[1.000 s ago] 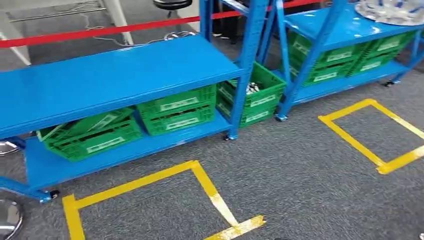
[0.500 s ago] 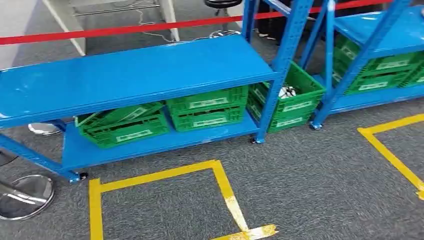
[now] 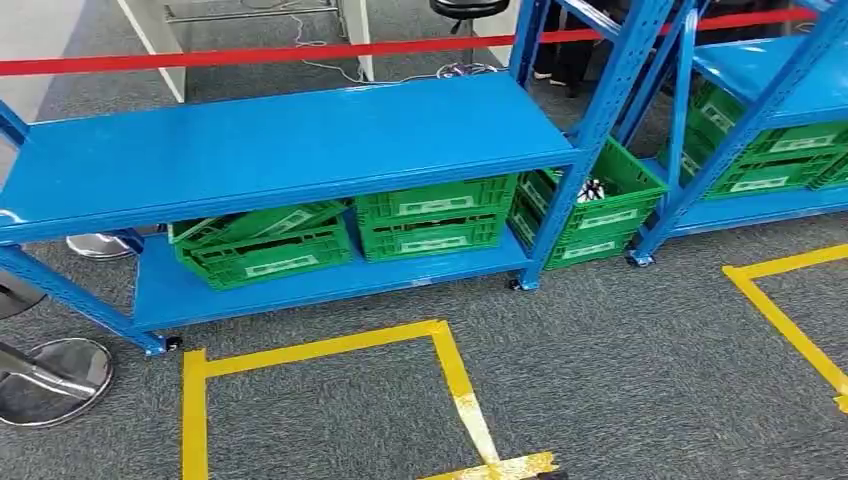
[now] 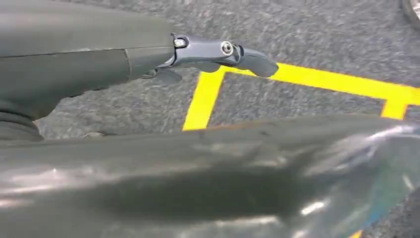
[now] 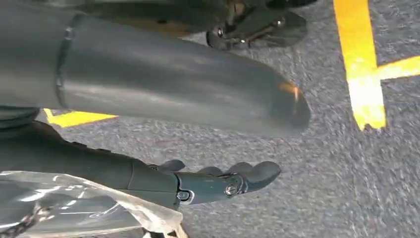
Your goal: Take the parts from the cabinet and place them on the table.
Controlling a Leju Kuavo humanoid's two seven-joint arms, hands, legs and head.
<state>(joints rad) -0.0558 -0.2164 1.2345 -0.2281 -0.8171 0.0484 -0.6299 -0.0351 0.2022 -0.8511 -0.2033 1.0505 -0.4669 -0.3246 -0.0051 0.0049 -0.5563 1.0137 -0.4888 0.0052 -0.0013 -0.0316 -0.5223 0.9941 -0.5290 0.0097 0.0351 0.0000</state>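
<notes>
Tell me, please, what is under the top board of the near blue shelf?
Under the top board stand green crates on the lower board; the leftmost one carries a tilted crate. The board partly covers their insides, so their contents cannot be fully seen.

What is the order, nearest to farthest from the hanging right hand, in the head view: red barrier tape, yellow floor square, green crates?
1. Yellow floor square, on the carpet in front.
2. Green crates, on the lower shelf.
3. Red barrier tape, behind the rack.
</notes>
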